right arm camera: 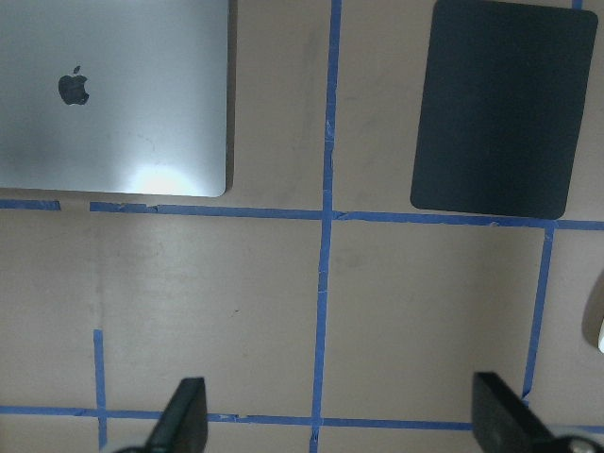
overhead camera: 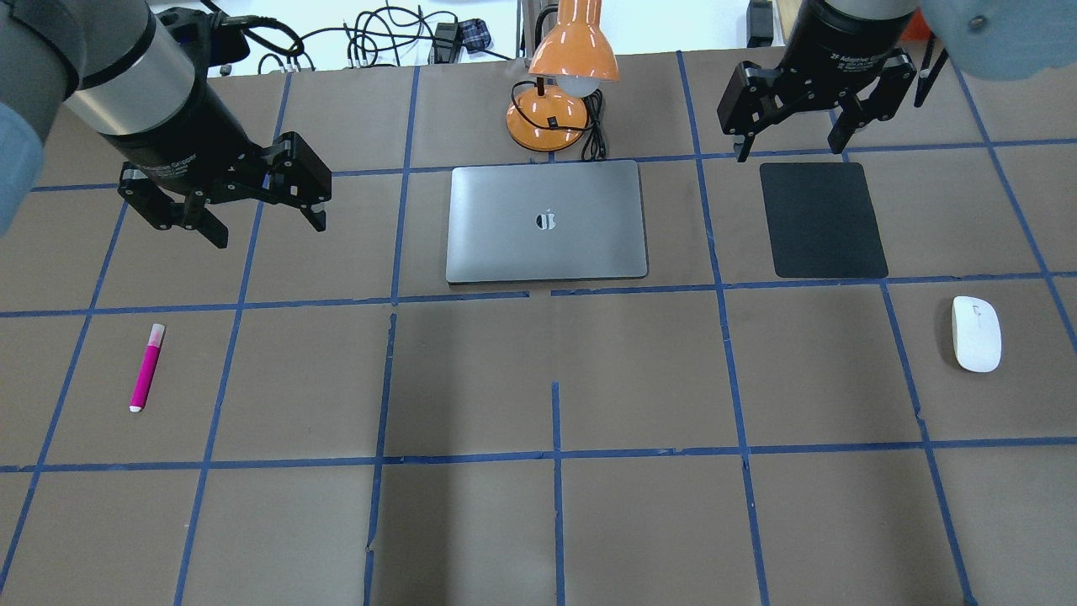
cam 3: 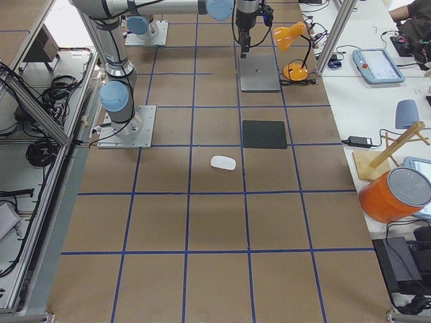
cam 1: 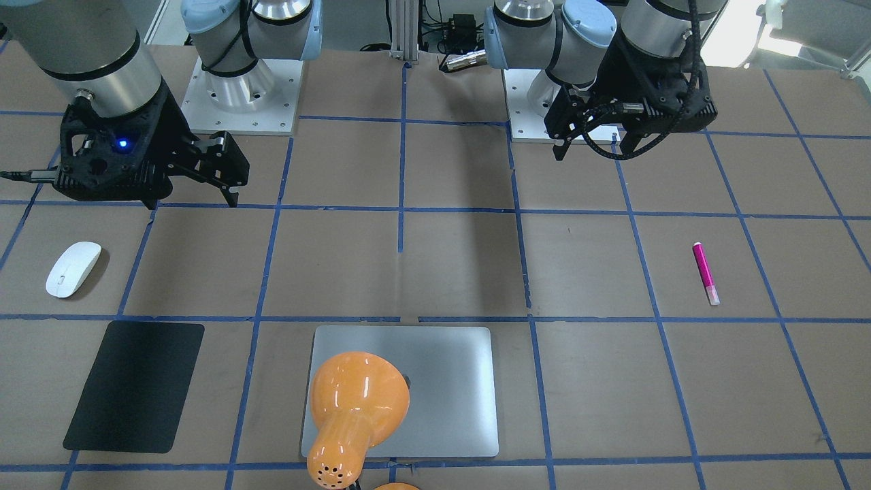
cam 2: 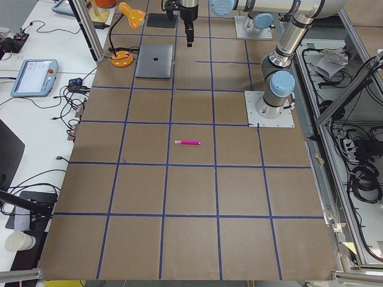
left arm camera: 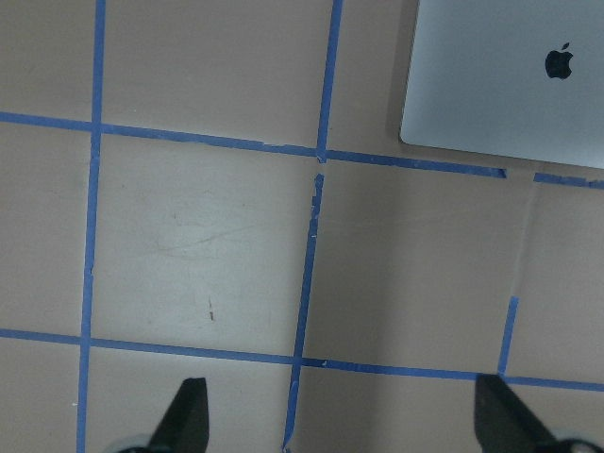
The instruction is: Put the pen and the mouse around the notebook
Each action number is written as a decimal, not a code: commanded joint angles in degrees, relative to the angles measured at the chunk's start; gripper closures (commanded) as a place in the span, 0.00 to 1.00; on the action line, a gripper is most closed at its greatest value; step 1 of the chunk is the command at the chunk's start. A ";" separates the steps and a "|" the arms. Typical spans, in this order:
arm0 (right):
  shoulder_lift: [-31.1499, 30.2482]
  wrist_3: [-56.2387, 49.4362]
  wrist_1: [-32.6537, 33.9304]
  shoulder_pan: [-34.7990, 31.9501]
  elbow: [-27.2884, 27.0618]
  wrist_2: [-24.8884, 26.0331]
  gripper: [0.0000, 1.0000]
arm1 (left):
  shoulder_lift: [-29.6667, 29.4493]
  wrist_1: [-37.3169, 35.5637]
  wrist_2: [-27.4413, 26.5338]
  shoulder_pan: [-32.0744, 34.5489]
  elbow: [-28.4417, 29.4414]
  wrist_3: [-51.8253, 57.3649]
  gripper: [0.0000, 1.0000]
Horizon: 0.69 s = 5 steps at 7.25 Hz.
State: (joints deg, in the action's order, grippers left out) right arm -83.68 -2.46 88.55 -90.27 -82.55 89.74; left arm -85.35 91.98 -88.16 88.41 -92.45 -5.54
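Note:
The silver-grey notebook [overhead camera: 547, 220] lies flat at the far middle of the table, and a corner of it shows in the left wrist view [left arm camera: 510, 85]. On the robot's left lies the magenta pen [overhead camera: 145, 368], alone on the brown surface. The white mouse [overhead camera: 976, 333] rests on the robot's right, nearer than the black mat. My left gripper [overhead camera: 269, 229] hangs open in the air between pen and notebook, holding nothing. Above bare table nearer than the mat my right gripper [overhead camera: 791, 151] is open and empty too. Its wrist view shows the notebook [right arm camera: 113, 94] and a sliver of the mouse [right arm camera: 600, 321].
A matte black mat [overhead camera: 823, 219] lies right of the notebook. An orange desk lamp [overhead camera: 564, 76] with its cord stands just behind the notebook, its shade leaning over it. Blue tape lines grid the brown table. Both arm bases [cam 1: 238, 95] sit at the robot's edge.

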 commanded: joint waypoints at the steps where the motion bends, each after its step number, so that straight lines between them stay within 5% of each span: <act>1: 0.27 0.18 0.13 0.01 -0.16 0.08 0.00 | 0.00 -0.05 0.00 0.01 -0.01 0.00 0.00; 5: 0.97 -5.49 0.22 5.42 -2.16 0.61 0.00 | 2.62 0.65 -0.78 -1.04 -0.54 3.92 0.00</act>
State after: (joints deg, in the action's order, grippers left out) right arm -82.81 -4.19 88.75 -88.36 -83.42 90.15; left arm -84.30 92.00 -88.38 88.14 -92.66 -4.29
